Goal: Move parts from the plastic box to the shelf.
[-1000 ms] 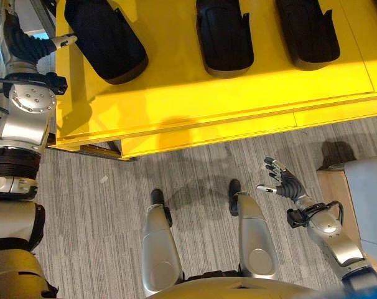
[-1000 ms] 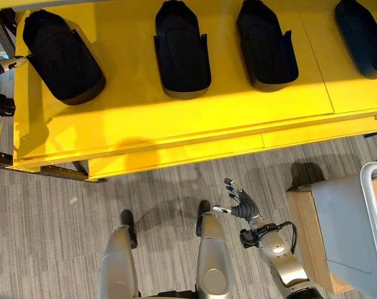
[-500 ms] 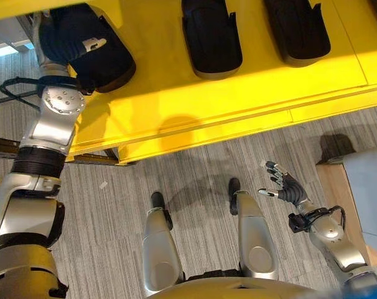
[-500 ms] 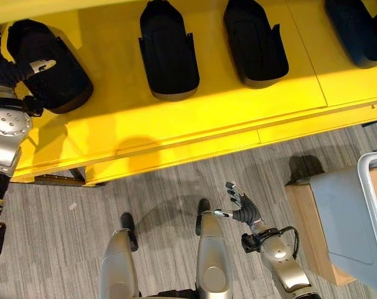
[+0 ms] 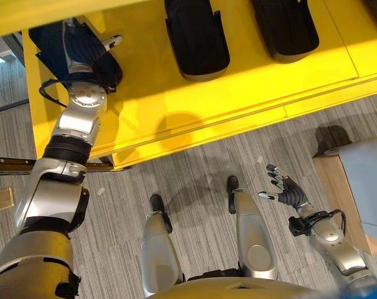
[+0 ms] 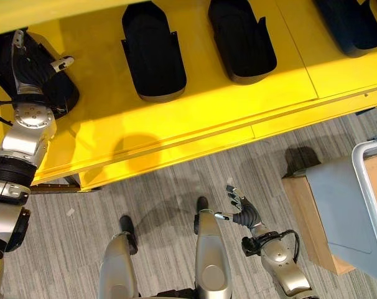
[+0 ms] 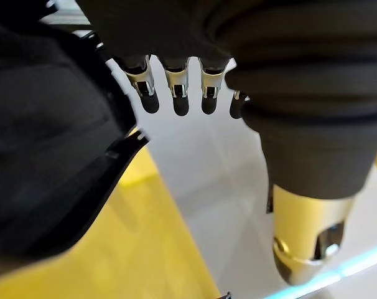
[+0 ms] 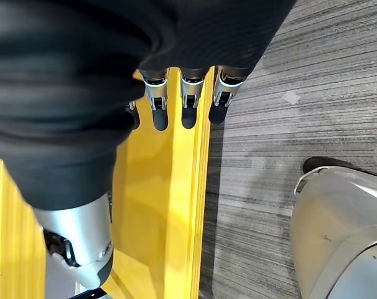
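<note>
On the yellow shelf that runs across the far side of the scene, several black parts lie in a row, well apart from one another. The leftmost part sits at the far left end of the shelf, and the left hand is over it, its dark ribbed cover lying across the part's upper face with the thumb sticking out toward the right. In the left wrist view the fingers are straight and relaxed in a row beside the part's black edge; they are not curled round anything, though whether the palm actually touches the part cannot be told. To the right lie the second part and the third part, and the right eye view shows a fourth part at the far right end of the shelf. The right hand hangs low over the grey striped floor, near and to the right, well apart from the shelf, fingers spread wide and holding nothing. At the right edge stands a grey plastic box on a wooden stand.
</note>
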You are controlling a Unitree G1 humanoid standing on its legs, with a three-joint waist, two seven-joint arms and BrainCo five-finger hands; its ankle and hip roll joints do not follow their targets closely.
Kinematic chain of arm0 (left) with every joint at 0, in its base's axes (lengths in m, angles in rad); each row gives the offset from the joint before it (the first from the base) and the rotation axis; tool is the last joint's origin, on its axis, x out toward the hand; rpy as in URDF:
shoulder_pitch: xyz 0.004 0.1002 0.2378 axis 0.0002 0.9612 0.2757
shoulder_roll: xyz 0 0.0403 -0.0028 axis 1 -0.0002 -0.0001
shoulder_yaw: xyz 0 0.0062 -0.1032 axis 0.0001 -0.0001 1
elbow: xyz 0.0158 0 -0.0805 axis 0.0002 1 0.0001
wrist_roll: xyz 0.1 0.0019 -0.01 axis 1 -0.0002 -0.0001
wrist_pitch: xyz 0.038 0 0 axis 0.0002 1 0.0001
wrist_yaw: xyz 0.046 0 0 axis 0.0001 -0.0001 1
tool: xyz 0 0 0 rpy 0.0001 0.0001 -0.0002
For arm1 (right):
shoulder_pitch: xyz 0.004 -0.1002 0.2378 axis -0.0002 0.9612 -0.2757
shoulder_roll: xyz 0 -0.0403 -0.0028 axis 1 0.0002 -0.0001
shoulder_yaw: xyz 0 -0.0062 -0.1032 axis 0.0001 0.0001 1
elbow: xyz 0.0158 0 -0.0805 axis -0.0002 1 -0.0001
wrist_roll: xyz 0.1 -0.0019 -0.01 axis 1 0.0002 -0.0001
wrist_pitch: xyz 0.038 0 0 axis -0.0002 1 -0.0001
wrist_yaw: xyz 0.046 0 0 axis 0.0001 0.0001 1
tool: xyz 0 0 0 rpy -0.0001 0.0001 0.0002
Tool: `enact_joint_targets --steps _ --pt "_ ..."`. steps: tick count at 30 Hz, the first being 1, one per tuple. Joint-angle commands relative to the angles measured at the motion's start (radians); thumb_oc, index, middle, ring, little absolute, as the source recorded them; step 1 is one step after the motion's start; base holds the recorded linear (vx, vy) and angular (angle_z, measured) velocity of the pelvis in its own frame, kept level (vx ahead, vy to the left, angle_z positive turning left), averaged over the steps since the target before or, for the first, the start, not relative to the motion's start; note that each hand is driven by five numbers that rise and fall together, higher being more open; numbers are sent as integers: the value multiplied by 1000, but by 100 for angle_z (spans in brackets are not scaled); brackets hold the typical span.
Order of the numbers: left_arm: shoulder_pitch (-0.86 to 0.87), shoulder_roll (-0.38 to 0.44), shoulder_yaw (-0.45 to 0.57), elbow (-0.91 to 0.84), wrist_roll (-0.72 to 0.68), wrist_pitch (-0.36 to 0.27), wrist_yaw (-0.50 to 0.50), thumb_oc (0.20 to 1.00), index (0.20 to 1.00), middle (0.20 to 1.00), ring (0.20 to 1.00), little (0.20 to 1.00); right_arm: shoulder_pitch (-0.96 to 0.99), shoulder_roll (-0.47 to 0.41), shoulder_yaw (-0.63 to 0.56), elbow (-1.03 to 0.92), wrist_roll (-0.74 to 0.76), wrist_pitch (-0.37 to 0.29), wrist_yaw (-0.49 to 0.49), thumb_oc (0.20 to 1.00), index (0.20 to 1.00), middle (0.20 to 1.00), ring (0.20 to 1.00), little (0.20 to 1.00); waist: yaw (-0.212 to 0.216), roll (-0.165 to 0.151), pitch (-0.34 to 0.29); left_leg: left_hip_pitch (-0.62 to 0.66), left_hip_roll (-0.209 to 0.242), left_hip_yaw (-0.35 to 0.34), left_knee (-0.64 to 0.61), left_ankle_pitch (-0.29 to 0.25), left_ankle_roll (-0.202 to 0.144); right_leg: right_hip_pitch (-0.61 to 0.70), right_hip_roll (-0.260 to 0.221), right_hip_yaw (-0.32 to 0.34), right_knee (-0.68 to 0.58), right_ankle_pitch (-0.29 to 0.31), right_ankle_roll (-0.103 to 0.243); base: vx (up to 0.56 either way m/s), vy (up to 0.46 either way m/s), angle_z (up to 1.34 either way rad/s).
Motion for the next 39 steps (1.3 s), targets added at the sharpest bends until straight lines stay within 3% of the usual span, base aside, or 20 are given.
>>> enact_joint_targets --steps 1,8,20,30,39 --pt "-60 24 6 49 -45 -56 17 1000 1000 1000 1000 1000 33 -11 -19 -41 21 -25 -20 1000 1000 1000 1000 1000 -1 -9 -66 -24 31 9 25 10 13 37 -48 15 -43 11 72 36 1 -2" --pt "-74 1 33 113 -100 -56 45 1000 1000 1000 1000 1000 30 -9 -7 -44 25 -22 -35 1000 1000 1000 1000 1000 -5 -16 -63 -32 32 12 31 6 16 32 -46 18 -47 14 74 33 7 -1" --pt "-114 -10 39 175 -78 -29 89 1000 1000 1000 1000 1000 24 -12 12 -50 36 -21 -52 1000 1000 1000 1000 1000 -7 -29 -56 -49 30 18 37 -1 23 15 -43 21 -54 18 74 3 1 0" --pt "-198 -5 -29 299 33 41 99 1000 1000 1000 1000 1000 22 -29 14 -52 58 -30 -58 1000 1000 1000 1000 1000 -17 -35 -51 -67 31 28 38 -3 26 -10 -40 32 -60 29 76 4 5 -2" --pt "-267 -12 -114 440 222 148 68 1000 1000 1000 1000 1000 24 -51 12 -71 79 -31 -49 1000 1000 1000 1000 1000 -31 -39 -44 -77 37 44 46 -6 30 -42 -32 54 -59 42 79 2 2 -7"
